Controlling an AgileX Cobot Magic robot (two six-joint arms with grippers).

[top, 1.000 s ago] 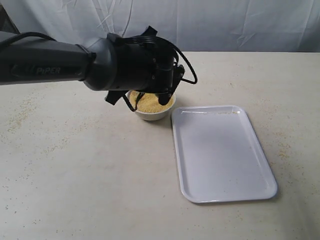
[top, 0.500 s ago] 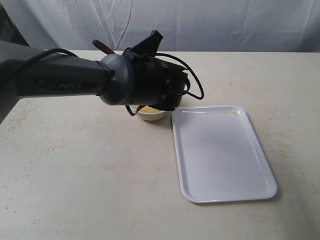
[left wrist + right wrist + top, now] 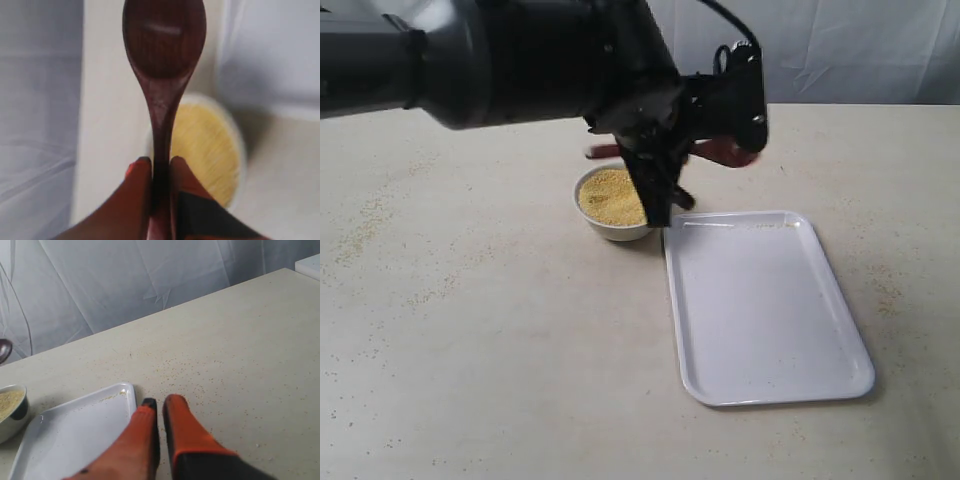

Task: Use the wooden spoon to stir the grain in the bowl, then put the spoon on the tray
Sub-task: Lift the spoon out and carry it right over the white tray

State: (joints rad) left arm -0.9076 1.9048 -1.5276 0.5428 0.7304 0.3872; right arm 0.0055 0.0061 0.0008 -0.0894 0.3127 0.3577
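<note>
While the left claw (image 3: 160, 167) is clamped on the slim handle of the wooden spoon (image 3: 164, 55), the spoon hangs level in the air above the bowl (image 3: 617, 230), clear of the grain (image 3: 608, 197). In the exterior view its round end points toward three o'clock and a short stub of handle pokes out toward nine. The stretch between is hidden behind the arm's dark housing and cables, and the fingers are hard to pick out there. A dark part of the wrist hangs in front of the bowl's rim on its three o'clock side.

The bowl stands on the surface (image 3: 470, 340) at about ten o'clock from the middle of the tray (image 3: 770, 320), close by the tray's far corner; whether they touch I cannot tell. Loose grains are scattered on the surface. The left wrist picture is blurred, so bowl and tray are only soft shapes behind the spoon.

The right claw (image 3: 160, 405) hangs over the surface beside the tray, its fingers drawn together with only a thin slit between them. The right arm lies outside the exterior view.
</note>
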